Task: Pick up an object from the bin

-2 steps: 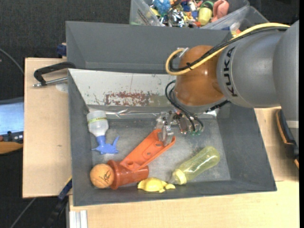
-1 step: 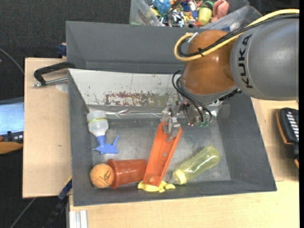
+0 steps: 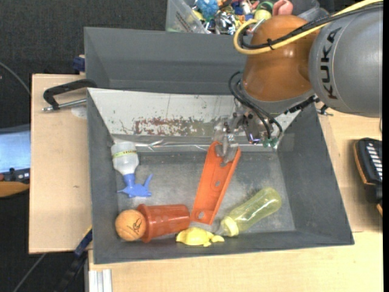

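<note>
We see the grey arm (image 3: 352, 53) reaching in from the upper right, its wrist under a rounded orange cover (image 3: 276, 62). A yellow cable (image 3: 292, 36) loops over that cover, and dark cables (image 3: 267, 111) hang beneath it. The gripper (image 3: 229, 140) points down and leftward, set low.

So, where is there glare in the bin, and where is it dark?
Camera view: the back wall shines pale with glare; the side walls are dull and darker; the orange cover on the wrist carries a soft highlight.
</note>
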{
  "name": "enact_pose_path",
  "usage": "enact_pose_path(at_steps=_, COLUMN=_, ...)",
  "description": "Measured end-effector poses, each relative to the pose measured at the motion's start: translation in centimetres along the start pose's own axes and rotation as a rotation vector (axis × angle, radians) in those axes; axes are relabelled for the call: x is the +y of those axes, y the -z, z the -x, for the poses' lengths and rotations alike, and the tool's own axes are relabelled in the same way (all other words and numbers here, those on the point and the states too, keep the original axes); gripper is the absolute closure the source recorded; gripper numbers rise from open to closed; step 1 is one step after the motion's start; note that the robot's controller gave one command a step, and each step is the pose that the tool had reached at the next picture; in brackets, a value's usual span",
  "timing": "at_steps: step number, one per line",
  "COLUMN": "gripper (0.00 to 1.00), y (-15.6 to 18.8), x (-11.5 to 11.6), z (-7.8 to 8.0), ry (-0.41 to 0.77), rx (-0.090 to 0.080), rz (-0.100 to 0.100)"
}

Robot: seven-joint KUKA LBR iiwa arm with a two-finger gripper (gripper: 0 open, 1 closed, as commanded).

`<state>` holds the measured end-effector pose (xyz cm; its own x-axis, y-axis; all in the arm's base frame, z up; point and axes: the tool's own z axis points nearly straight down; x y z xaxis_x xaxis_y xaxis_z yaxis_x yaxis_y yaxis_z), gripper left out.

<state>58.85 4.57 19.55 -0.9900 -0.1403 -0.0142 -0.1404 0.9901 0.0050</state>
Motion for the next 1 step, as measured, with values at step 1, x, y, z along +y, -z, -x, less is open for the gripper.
enact_pose_path(at_steps=1, gripper=1.0, y=2.8, x=1.21, z=-1.05, ry=-0.013, rx=0.004, rz=0.001)
